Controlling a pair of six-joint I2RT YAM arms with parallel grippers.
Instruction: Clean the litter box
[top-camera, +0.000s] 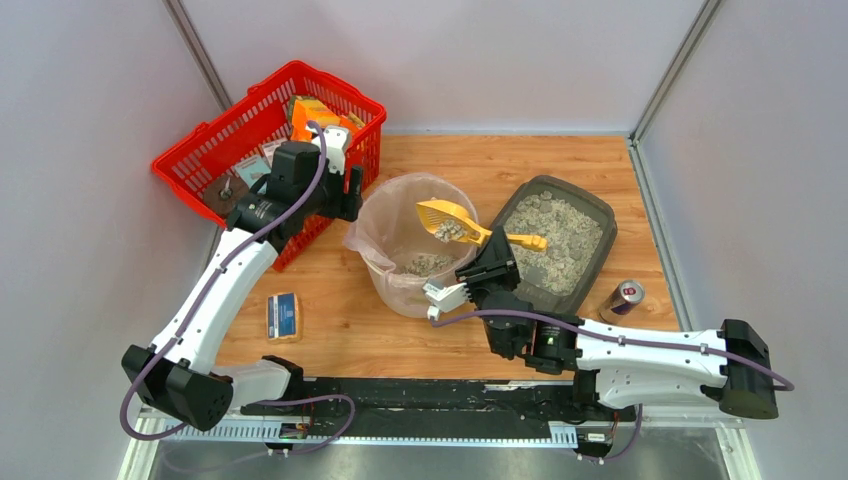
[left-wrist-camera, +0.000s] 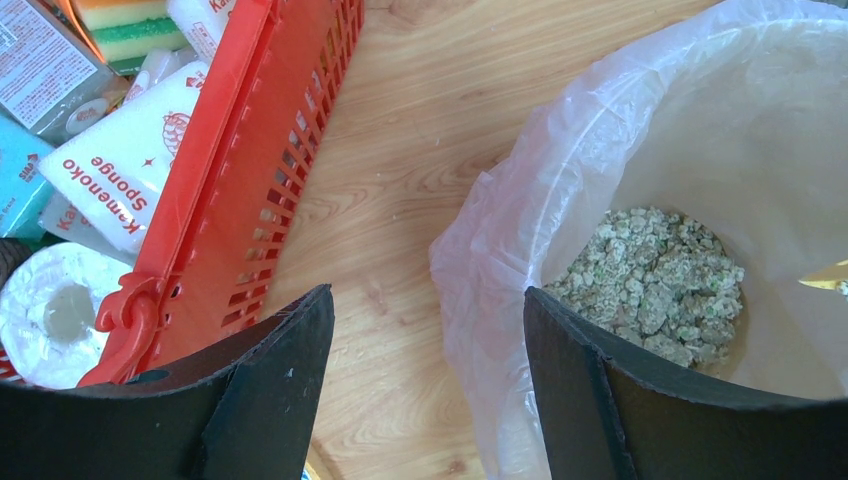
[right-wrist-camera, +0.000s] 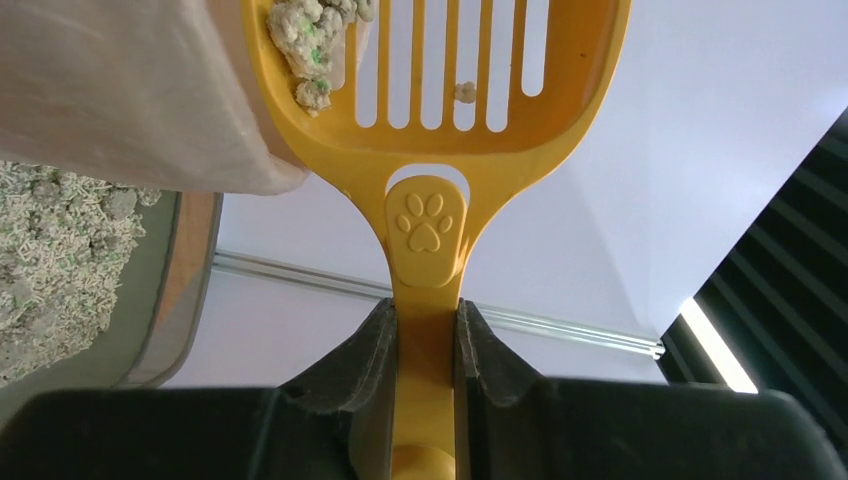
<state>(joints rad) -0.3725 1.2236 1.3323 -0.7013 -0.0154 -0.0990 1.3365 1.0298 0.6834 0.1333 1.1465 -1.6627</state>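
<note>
Litter box (top-camera: 597, 268): a shallow dark tray of pale gravelly litter, flat on the table (top-camera: 470, 160) just beside the bin (top-camera: 375, 215), on the bin's right. Its long axis runs slantwise, from the corner closest to the bin away toward the far right.

Scoop (top-camera: 450, 220): yellow and slotted. Its head hangs over the bin's open mouth, and its handle points back to the right, toward the litter box. The scoop's length thus bridges bin and box. A few clumps sit in the head, and more clumps already lie at the bottom of the bin's clear liner.

Right gripper (top-camera: 500, 255): clenched on the scoop's handle, fingers pressed to both sides just below the paw-print mark, as the right wrist view shows. It stands between bin and litter box, at the bin's right rim, so the right arm is plainly the nearer one to the box.

Left gripper (top-camera: 350, 195): jaws spread wide and grasping nothing, poised at the bin's left rim, between the bin and the red basket (top-camera: 200, 150). The bin stands between it and the litter box.

Judgement: the step in hand looks like emptying the scoop into the bin. The next pass would call for swinging the head rightward and down along the handle's own line into the litter.

Farther out from the bin: a drinks can (top-camera: 627, 295) beyond the litter box on the right, and a small packet (top-camera: 283, 315) to the bin's near left.
</note>
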